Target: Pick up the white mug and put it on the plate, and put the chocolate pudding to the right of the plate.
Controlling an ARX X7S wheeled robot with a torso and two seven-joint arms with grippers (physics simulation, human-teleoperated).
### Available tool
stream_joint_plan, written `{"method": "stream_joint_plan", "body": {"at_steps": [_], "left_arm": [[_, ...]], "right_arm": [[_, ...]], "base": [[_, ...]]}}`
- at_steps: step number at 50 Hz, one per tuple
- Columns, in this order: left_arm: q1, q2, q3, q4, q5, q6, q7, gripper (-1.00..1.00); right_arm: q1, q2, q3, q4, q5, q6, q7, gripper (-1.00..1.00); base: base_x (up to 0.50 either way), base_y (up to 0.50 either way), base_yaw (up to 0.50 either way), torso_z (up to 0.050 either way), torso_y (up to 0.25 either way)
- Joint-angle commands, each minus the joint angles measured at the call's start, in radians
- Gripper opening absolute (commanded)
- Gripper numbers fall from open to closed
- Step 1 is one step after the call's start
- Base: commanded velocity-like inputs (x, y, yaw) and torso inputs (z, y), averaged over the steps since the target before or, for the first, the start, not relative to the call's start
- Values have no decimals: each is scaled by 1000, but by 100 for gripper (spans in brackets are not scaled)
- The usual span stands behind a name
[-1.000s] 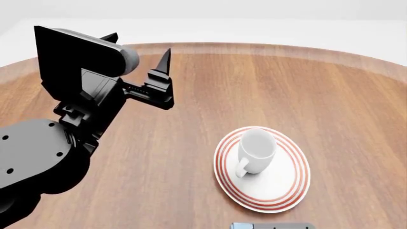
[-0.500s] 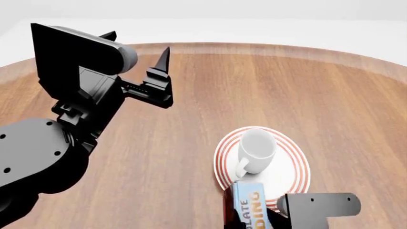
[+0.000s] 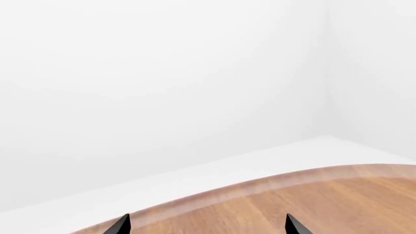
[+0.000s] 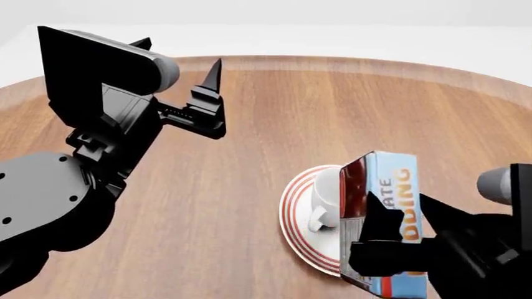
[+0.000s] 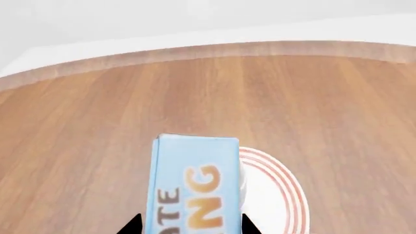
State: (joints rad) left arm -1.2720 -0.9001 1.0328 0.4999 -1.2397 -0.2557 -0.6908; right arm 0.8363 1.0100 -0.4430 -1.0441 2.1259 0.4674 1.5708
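A: Table [image 4: 275,124] first, round, wood grain, pale rim. Far left in head view: left arm, black, raised off the wood. Left gripper [image 4: 176,62] up near the far table edge, fingers apart, nothing between them. Same in left wrist view: two black tips [image 3: 122,225] spread wide, only table edge and white wall beyond.

B: Centre?

A: Bare wood, then plate [image 4: 301,208], white, thin red rings at rim, lying flat. White mug [image 4: 326,200] standing on plate, upright, handle toward the near left. Partly hidden by carton.

B: Carton?

A: Chocolate pudding [image 4: 390,218], light blue face with orange letters, dark brown side. Clamped in right gripper [image 4: 405,219], black fingers pressed on both sides. Held in the air over plate's right half, tilted, in front of mug from head camera. Not touching wood.

B: Right wrist view?

A: Same grip: blue face [image 5: 195,187] filling centre, fingertip [image 5: 134,223] either side at lower edge, red-ringed plate [image 5: 286,192] peeking out behind carton. Mug hidden there apart from a white sliver.
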Motion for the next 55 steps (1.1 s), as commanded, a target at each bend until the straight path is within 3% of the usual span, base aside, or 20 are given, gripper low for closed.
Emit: {"method": "stream_joint_plan", "body": {"at_steps": [1, 8, 10, 15, 19, 21, 28, 37, 55], "left_arm": [[-4, 1, -2, 4, -2, -6, -4, 100], [-4, 3, -4, 5, -2, -6, -4, 100], [-3, 4, -4, 5, -1, -6, -4, 100], [3, 6, -2, 1, 4, -3, -1, 100], [3, 7, -4, 2, 2, -2, -2, 100], [6, 9, -3, 5, 4, -1, -2, 100], [3, 15, -2, 2, 4, -5, 0, 100], [-3, 27, 2, 1, 8, -16, 3, 100], [-1, 35, 5, -8, 13, -22, 7, 100]], "right_arm": [[193, 179, 95, -3, 185, -30, 0, -100], [431, 333, -29, -3, 175, -97, 0, -100], [516, 321, -84, -3, 167, -104, 0, -100], [776, 406, -377, -3, 72, -137, 0, -100], [1044, 376, -607, 21, 15, -85, -1, -100], [1124, 349, -640, 61, 16, -37, -19, -100], [1203, 319, -608, 179, -131, 149, -125, -100], [1146, 273, -649, 359, -415, 231, -359, -100], [1144, 97, -728, 931, -601, 371, -840, -100]], "base": [[0, 0, 0, 0, 0], [0, 0, 0, 0, 0], [0, 0, 0, 0, 0], [0, 0, 1, 0, 0], [0, 0, 0, 0, 0], [0, 0, 0, 0, 0], [0, 0, 0, 0, 0], [0, 0, 0, 0, 0], [0, 0, 0, 0, 0]]}}
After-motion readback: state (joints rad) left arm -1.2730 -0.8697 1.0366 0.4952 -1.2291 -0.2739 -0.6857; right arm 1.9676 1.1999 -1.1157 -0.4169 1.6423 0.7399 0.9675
